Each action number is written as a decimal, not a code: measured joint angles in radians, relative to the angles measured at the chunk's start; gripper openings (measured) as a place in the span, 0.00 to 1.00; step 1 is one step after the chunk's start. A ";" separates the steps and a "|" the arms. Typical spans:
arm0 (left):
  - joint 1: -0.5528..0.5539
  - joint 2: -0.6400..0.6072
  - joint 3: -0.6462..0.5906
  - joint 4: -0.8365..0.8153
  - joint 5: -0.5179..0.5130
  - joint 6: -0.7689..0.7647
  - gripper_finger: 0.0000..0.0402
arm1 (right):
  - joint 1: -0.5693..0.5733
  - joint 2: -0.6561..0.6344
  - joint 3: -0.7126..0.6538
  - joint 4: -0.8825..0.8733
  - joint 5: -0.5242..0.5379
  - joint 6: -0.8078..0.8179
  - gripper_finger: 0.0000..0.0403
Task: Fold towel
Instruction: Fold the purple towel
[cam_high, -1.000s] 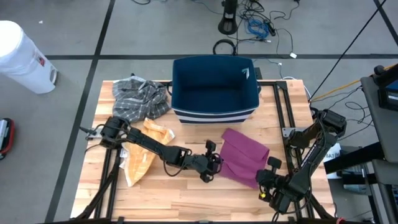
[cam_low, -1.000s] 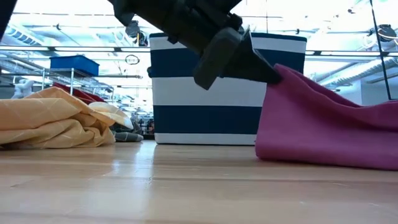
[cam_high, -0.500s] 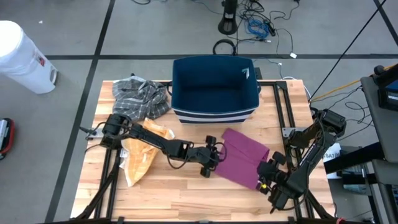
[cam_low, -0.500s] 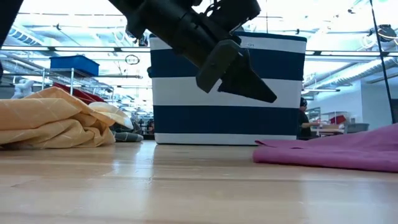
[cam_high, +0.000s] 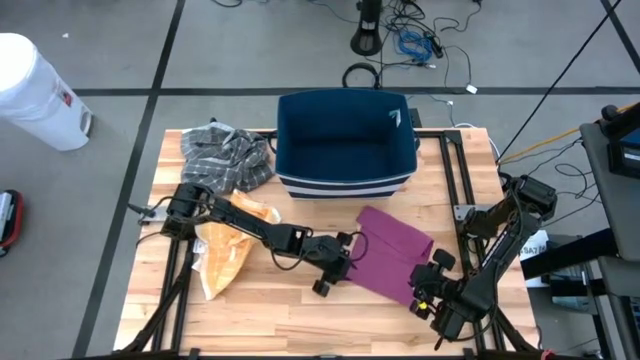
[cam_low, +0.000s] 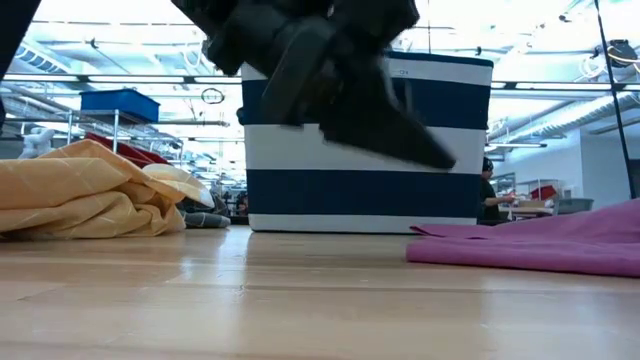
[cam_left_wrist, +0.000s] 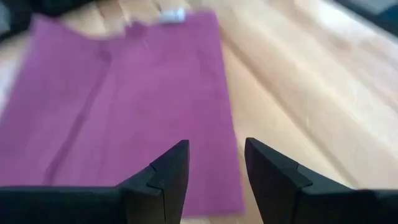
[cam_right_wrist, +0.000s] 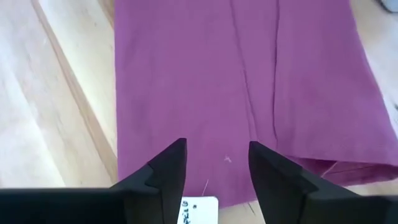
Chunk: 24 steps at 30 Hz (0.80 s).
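Lying flat just right of the worktop's (cam_high: 300, 310) centre, a purple towel (cam_high: 392, 252) sits between the left gripper (cam_high: 335, 272) and right gripper (cam_high: 428, 290), both parted and empty.

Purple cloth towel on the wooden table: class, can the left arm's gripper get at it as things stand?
Probably yes. The left gripper, open, hovers beside the flat purple cloth towel; nothing lies between them on the wooden table.
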<state>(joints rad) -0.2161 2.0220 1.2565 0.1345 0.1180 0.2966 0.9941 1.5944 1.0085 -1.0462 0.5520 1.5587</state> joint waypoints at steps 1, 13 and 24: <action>0.001 0.011 0.000 0.006 0.007 0.000 0.40 | -0.002 0.000 -0.001 -0.001 0.008 0.003 0.39; 0.034 0.082 0.001 0.068 0.130 0.003 0.41 | -0.062 0.017 -0.001 0.074 0.029 -0.071 0.39; 0.080 0.085 0.000 0.064 0.229 -0.004 0.41 | -0.108 0.017 -0.001 0.072 0.051 -0.086 0.39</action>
<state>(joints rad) -0.1364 2.1074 1.2564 0.1989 0.3469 0.2924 0.8864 1.6112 1.0073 -0.9745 0.6035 1.4724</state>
